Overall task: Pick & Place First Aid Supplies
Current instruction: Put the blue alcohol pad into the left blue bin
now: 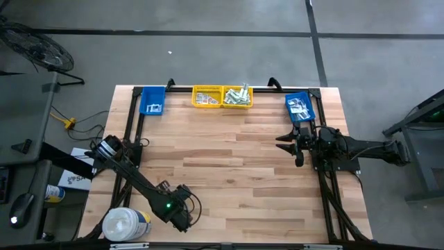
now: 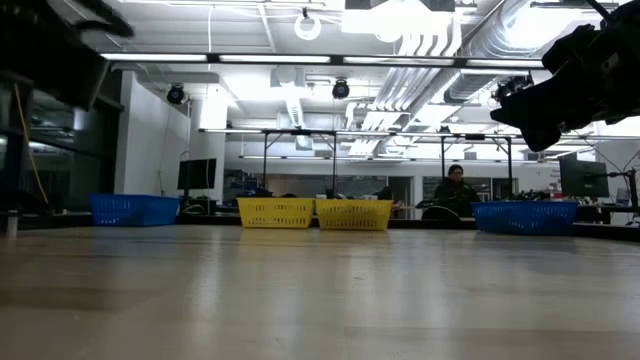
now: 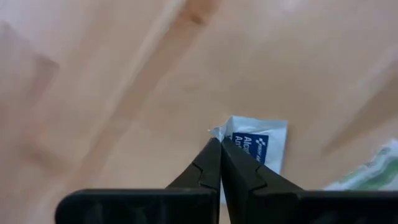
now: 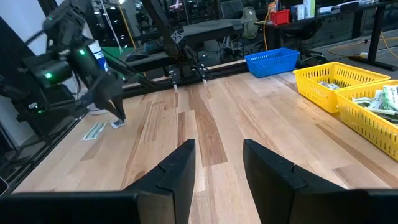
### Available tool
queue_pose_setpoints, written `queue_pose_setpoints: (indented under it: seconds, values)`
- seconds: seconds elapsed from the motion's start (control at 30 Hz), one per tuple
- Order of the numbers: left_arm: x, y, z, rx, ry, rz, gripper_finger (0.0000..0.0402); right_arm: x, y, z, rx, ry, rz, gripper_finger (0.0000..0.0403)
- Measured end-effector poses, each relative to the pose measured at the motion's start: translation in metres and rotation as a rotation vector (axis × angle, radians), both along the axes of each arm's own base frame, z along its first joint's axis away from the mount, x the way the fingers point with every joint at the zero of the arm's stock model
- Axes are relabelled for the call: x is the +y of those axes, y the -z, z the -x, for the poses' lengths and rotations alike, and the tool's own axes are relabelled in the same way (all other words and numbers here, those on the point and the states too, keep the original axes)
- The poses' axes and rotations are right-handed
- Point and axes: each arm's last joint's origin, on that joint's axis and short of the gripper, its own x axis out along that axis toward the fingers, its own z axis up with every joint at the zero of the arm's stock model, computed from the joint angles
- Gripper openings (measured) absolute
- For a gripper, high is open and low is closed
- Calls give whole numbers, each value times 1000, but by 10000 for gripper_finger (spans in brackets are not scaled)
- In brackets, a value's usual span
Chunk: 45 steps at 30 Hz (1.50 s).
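Observation:
My left gripper [image 3: 221, 148] is near the table's near left corner, pointing down and shut on a small white packet with a dark blue label [image 3: 256, 144]. The right wrist view shows the same gripper [image 4: 118, 116] with the packet [image 4: 117, 124] at its tips, close over the wood. A pale green-white strip [image 4: 94, 130] lies flat on the table beside it, and its end [image 3: 372, 172] also shows in the left wrist view. My right gripper [image 4: 217, 158] waits open and level at the table's right side [image 1: 293, 147], holding nothing. My left gripper pinches the white packet by its edge near a corner [image 3: 226, 133] between the free ends of its two fingers. The fingers come from above, pointing down. The rest of the packet sticks out to one side of the tips. Whether it is clear of the table I cannot tell.
A blue bin [image 1: 152, 101], two yellow bins [image 1: 222, 96] holding packets and a second blue bin [image 1: 300, 109] line the far edge. A big white round tub [image 1: 127, 223] stands at the near left corner beside my left arm. Bare wood [image 1: 236, 173] spans the middle.

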Motion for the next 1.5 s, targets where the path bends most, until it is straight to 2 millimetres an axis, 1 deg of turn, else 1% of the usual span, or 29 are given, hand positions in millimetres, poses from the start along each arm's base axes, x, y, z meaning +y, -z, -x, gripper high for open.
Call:
queue_pose_setpoints:
  seconds: [0.1, 0.23, 0.3, 0.4, 0.6, 0.77, 0.9, 0.97, 1.03, 1.17, 1.23, 1.37, 1.5]
  values:
    - [2, -16, -5, -20, 0, -67, 1, 0, 0, 0, 0, 0, 0, 129]
    - [13, -33, -10, -5, 13, -197, 1, 0, 0, 0, 0, 0, 0, 129]
    - [19, -42, -16, -15, 20, -249, 1, 0, 0, 0, 0, 0, 0, 129]
    - [35, -51, -22, 18, 26, -326, 1, 0, 0, 0, 0, 0, 0, 129]
    - [78, -56, -39, 110, 43, -442, 1, 0, 0, 0, 0, 0, 0, 129]
    - [118, -58, -56, 173, 54, -486, 1, 0, 0, 0, 0, 0, 0, 129]
    - [151, -63, -61, 214, 44, -497, 1, 0, 0, 0, 0, 0, 0, 129]
    - [168, -66, -59, 236, 25, -508, 1, 0, 0, 0, 0, 0, 0, 129]
    - [186, -74, -52, 234, -10, -519, 1, 0, 0, 0, 0, 1, 0, 129]
    - [220, -83, -32, 231, -113, -529, 1, 0, 0, 0, 0, 0, 0, 129]
    - [236, -85, -19, 240, -172, -523, 1, 0, 0, 0, 0, 1, 0, 129]
    - [264, -76, 3, 250, -281, -510, 0, 0, 0, 0, 0, 0, 0, 129]
    - [290, -64, 19, 264, -395, -518, 1, 0, 0, 0, 2, 0, 0, 129]
